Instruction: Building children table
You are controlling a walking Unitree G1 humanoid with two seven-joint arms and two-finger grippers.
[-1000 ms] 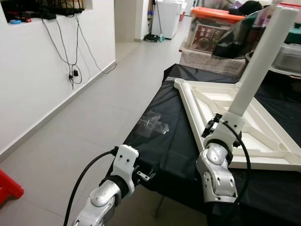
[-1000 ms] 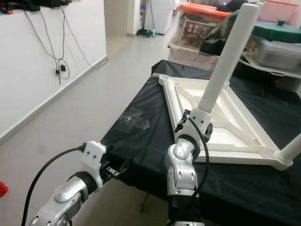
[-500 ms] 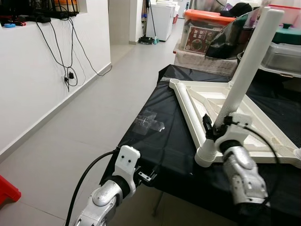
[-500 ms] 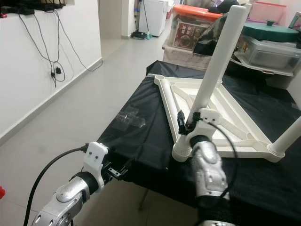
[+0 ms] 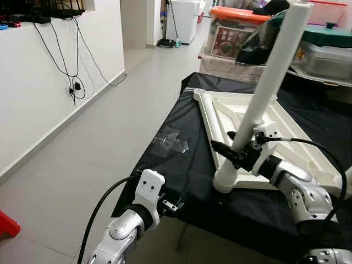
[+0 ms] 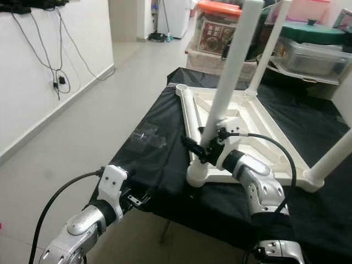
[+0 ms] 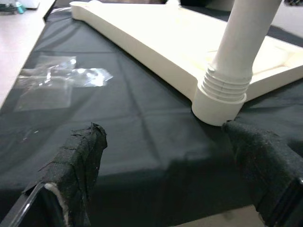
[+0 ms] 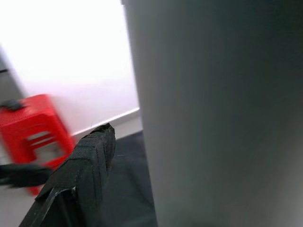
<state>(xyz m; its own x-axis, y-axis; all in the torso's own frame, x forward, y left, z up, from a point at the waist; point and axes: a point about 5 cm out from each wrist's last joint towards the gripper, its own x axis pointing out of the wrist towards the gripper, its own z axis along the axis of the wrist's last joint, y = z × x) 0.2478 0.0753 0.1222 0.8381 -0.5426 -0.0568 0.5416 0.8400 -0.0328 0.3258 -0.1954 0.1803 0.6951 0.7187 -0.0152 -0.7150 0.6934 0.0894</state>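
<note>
White plastic table top (image 5: 286, 126) lies upside down on a black cloth-covered table (image 5: 181, 165), centre-right of the head views; smooth, with ribbed underside bracing and round corner sockets. A smooth cylindrical white table leg (image 5: 264, 88) stands tilted in the near corner socket (image 5: 228, 179), ridged collar at its base (image 7: 226, 87). Right gripper (image 5: 234, 153) has its black fingers open around the leg low down, just above the socket; in the right wrist view the leg (image 8: 218, 113) sits beside one fabric-wrapped finger (image 8: 85, 161). Left gripper (image 7: 170, 161) is at the table's near edge, lower left, jaws wide with nothing between them. Crinkled clear plastic bag (image 5: 170, 144) lies on the cloth left of the top. Versus a second ago, the leg's base is still seated in the socket and the right arm reaches in from the right instead of standing upright below it.
</note>
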